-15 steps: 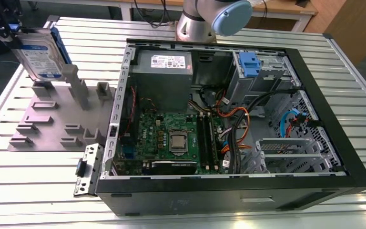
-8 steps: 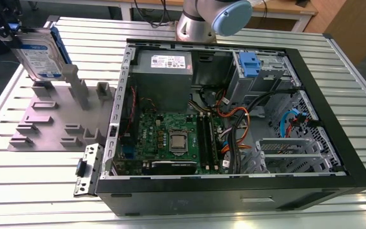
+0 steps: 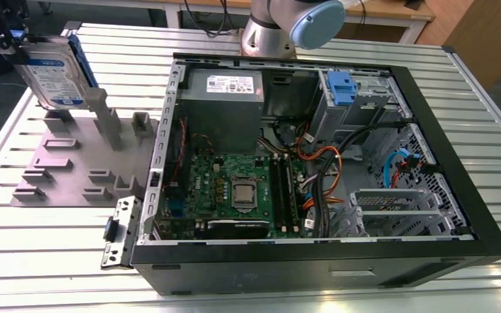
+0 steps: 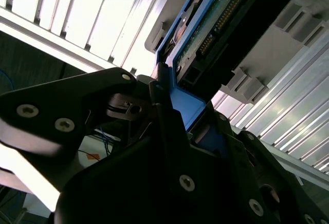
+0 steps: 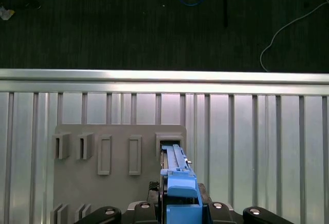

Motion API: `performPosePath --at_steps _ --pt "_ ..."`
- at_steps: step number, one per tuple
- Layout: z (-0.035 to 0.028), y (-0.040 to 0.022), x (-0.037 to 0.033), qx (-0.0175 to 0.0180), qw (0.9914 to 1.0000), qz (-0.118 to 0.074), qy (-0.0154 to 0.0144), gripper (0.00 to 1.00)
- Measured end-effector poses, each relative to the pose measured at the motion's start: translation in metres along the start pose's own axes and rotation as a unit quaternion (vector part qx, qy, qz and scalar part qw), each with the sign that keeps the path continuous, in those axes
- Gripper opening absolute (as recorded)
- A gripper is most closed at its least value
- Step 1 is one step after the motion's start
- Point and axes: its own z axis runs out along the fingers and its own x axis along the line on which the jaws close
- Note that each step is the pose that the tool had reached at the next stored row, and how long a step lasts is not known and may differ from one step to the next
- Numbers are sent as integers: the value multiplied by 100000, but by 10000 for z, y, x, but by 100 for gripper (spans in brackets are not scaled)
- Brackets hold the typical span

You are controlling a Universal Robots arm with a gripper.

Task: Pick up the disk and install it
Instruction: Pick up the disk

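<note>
The tool (image 3: 14, 44), at the upper left of the exterior view, is clamped on the disk (image 3: 55, 75) and grips its blue bracket (image 5: 180, 190). The disk stands upright on edge, its lower end at a slot of the grey fixture plate (image 3: 68, 163). The plate lies on the slatted table (image 3: 50, 235). The open computer case (image 3: 320, 261) sits just beside the plate, toward the exterior view's right.

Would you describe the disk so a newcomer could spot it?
On the slatted table, to the exterior view's left of the open computer case, lies a grey fixture plate. The disk stands on edge there in the gripper; unlike the bare grey posts, it is silver, blue-framed, with a white-and-blue label.
</note>
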Motion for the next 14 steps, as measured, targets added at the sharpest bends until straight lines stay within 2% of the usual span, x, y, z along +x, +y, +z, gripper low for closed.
performPosePath --at_steps 5,14 --pt "-57 1 -2 6 100000 -5 -3 36" --pt "-85 2 -3 4 100000 0 -3 36"
